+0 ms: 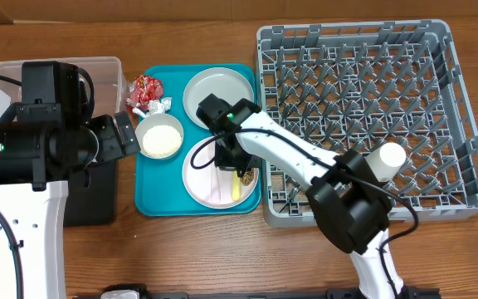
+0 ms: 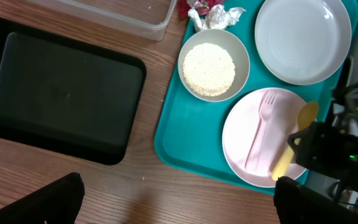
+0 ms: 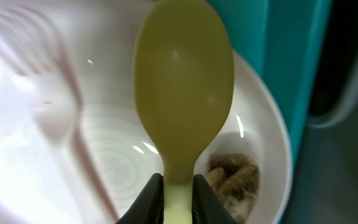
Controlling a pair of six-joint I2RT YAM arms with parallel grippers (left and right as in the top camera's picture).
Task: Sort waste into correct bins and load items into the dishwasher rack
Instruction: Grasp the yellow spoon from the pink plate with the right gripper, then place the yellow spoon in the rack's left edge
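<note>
My right gripper (image 3: 179, 200) is shut on the handle of the yellow spoon (image 3: 183, 93), whose bowl hangs just over the pinkish-white plate (image 3: 104, 155). A brown food bit (image 3: 235, 177) lies on that plate beside the spoon. From overhead, the gripper (image 1: 237, 169) is over the plate (image 1: 202, 184) on the teal tray (image 1: 152, 199). My left gripper (image 2: 179, 202) hovers open over bare wood, holding nothing. A pale bowl (image 2: 213, 62) holds white rice grains. Beside it are the grey-green plate (image 2: 302, 37), a red wrapper (image 1: 146, 90) and a tissue (image 2: 222, 17). A pink fork (image 2: 261, 127) lies on the pink plate.
The black tray (image 2: 61, 93) and clear tub (image 1: 98, 71) sit left of the teal tray, under my left arm. The grey dishwasher rack (image 1: 372, 116) fills the right side, with a white cup (image 1: 388, 156) in its near part.
</note>
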